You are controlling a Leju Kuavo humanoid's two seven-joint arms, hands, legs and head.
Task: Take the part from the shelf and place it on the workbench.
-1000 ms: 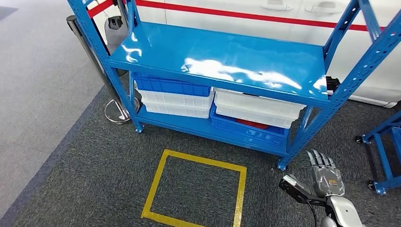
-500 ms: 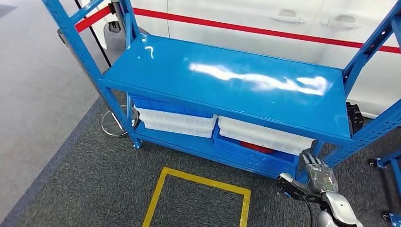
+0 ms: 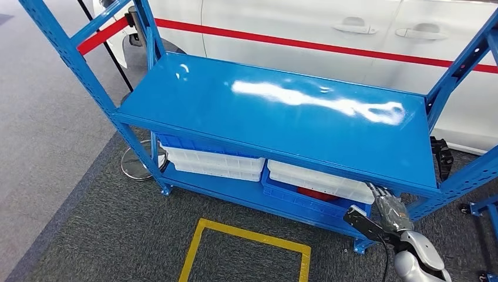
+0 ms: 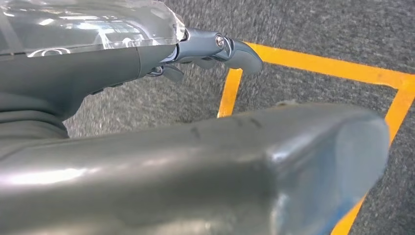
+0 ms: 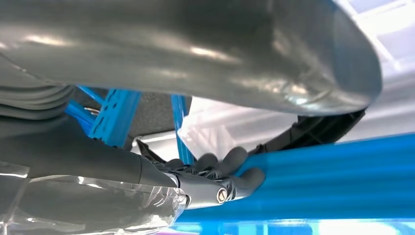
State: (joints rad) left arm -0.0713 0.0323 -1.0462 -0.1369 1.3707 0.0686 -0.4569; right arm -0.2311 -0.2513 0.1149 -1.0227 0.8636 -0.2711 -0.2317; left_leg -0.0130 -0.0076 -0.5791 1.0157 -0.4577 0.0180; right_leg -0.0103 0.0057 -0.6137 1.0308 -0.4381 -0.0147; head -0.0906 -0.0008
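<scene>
A blue metal rack (image 3: 276,111) stands ahead of me on dark grey carpet (image 3: 100,235). Behind it is a white car (image 3: 305,23) behind a red barrier belt. In front of it, yellow tape (image 3: 246,235) marks a square on the floor. Light glares off its top.

A vehicle workshop or factory floor: a blue steel rack (image 3: 276,111) with perforated uprights stands on grey carpet (image 3: 88,235), its lower shelf stocked with white bins (image 3: 214,164) and a blue crate (image 3: 305,202). Behind it is parked a white car (image 3: 329,29) behind a red barrier belt. Yellow tape (image 3: 246,235) marks a square on the floor in front of the rack.
</scene>
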